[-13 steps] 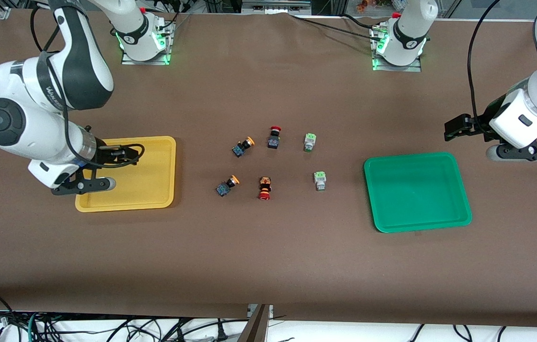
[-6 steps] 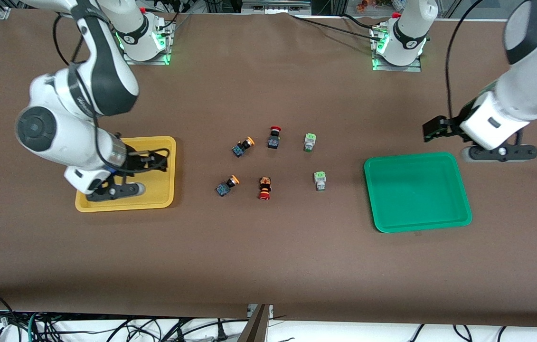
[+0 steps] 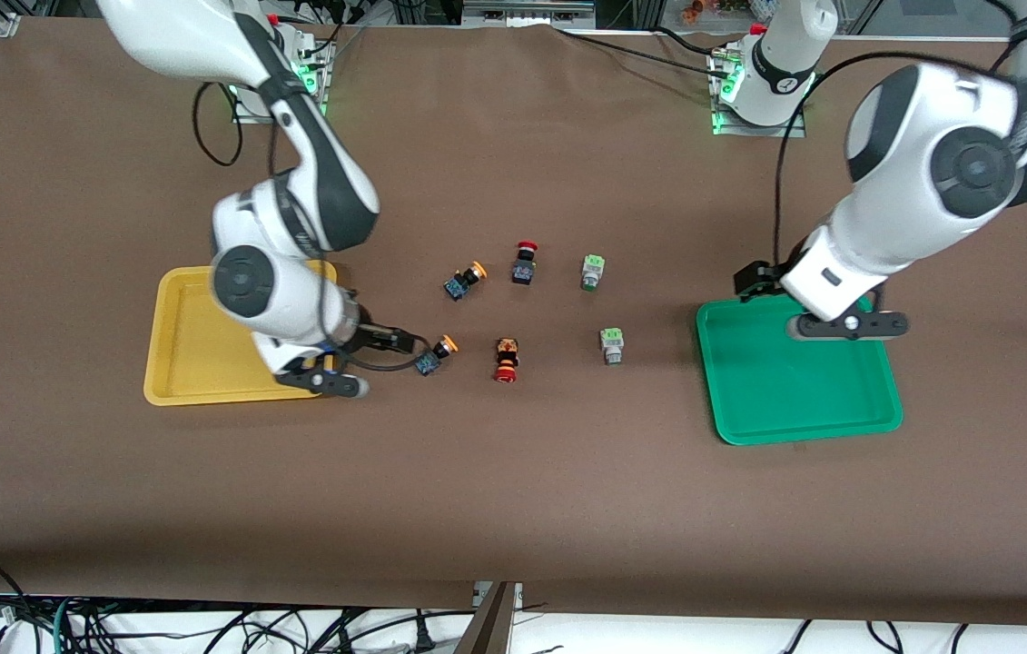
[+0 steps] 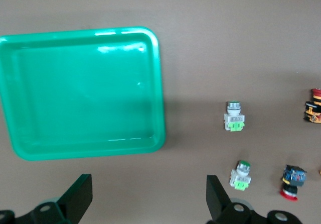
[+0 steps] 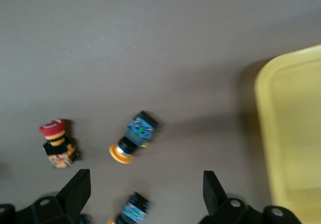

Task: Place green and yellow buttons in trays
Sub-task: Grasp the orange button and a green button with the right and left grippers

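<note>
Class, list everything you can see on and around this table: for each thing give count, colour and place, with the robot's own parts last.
Table: one, brown.
Yellow tray: one, toward the right arm's end.
Green tray: one, toward the left arm's end.
Yellow buttons: two, orange-yellow caps, mid-table beside the yellow tray.
Red buttons: two, mid-table.
Green buttons: two, light green caps, beside the green tray.
Right tool: one, open, by the nearer yellow button.
Left tool: one, open, over the green tray's rim.

White Franka arms [image 3: 913, 209] with dark grey joint bands, black cables, green-lit bases [image 3: 754, 100], black fingers [image 4: 80, 201]
</note>
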`<action>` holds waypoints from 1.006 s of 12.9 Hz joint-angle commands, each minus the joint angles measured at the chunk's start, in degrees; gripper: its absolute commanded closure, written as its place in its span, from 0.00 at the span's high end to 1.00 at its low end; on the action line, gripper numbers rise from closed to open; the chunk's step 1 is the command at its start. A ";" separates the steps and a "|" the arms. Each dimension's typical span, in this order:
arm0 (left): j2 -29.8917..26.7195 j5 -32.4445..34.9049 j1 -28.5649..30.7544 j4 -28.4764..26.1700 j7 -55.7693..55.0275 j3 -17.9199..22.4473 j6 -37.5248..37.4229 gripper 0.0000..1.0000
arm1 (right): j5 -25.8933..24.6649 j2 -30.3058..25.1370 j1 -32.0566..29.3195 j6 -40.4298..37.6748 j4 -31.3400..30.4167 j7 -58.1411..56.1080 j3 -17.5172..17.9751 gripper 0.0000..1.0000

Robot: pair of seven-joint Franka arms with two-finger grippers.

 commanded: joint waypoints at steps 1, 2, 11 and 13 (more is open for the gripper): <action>-0.10 -0.96 0.32 -6.59 -6.74 -4.90 8.36 1.00 | 0.76 3.36 2.92 4.42 1.22 8.32 -0.37 0.99; 0.34 -0.87 0.32 -8.52 -8.51 -6.30 11.09 1.00 | 0.68 4.41 3.89 5.57 1.22 10.26 -0.37 0.99; 8.51 0.01 -4.16 -18.99 -15.55 -11.15 29.03 1.00 | 0.59 11.19 3.46 10.24 1.39 13.18 -0.81 0.95; 9.57 0.01 -5.47 -20.66 -15.56 -11.33 30.88 1.00 | 0.59 12.42 3.28 11.81 2.18 12.83 -0.81 0.91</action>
